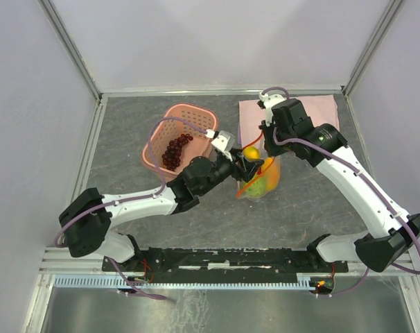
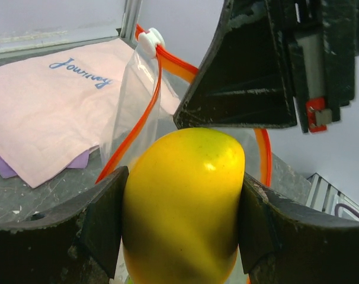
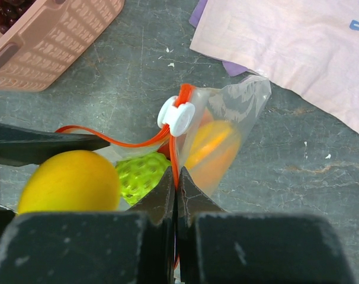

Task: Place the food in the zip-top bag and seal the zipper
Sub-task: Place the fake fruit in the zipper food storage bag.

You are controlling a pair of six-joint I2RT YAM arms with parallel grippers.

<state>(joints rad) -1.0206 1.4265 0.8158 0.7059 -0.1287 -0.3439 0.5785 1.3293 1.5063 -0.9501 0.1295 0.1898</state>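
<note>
The left gripper (image 1: 246, 165) is open about as wide as the yellow mango (image 2: 182, 201) and clamps it, one finger pressed against each side. The mango sits at the mouth of the clear bag (image 3: 239, 106), above the bench (image 3: 108, 89) and not yet inside.

The right gripper (image 3: 176, 189) is pinched fully together on the bag's rim, with the red-orange zipper (image 3: 108, 140) caught between its fingers. It holds that edge up so the mouth gapes. The white slider (image 3: 176, 115) sits on the strip just beyond the fingertips.

Inside the bag lie a bumpy green fruit (image 3: 141, 177) and an orange fruit (image 3: 212, 148), side by side.

The dark grapes (image 1: 177, 149) lie in the pink basket (image 1: 186, 109), just left of the bag. A pink cloth (image 3: 286, 53) lies flat on the bench behind the bag.
</note>
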